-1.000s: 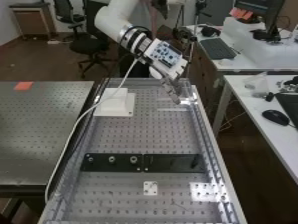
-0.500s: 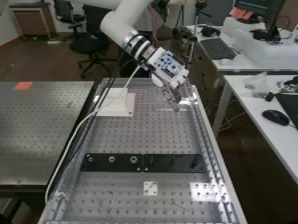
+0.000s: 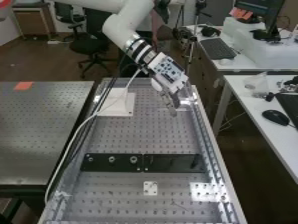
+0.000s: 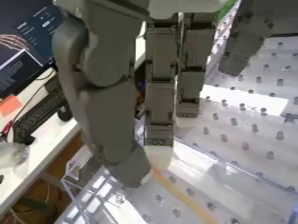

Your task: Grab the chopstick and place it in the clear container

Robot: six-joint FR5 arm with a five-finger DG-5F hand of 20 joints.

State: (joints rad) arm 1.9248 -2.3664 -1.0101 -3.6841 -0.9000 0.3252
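The hand (image 3: 169, 95) is over the far right part of the perforated bench, tilted with its fingers downward. In the wrist view the hand (image 4: 159, 95) has fairly straight fingers and a long thumb beside them, and whether anything is gripped is unclear. A thin tan chopstick (image 4: 181, 194) shows at a slant below the fingertips; its near end is close to the thumb tip, and contact cannot be told. Transparent walls and edges of the clear container (image 4: 74, 186) show close to the thumb tip and chopstick. Whether the chopstick lies inside or outside it is unclear.
A white block on a plate (image 3: 114, 104) stands left of the hand, with a cable passing over it. Dark bars (image 3: 143, 163) cross the bench, and a small white plate (image 3: 150, 188) lies nearer. A white desk (image 3: 256, 115) runs along the right.
The hand has come slightly nearer along the bench, its fingers lower in the high view and turned more steeply downward. The forearm has shifted right.
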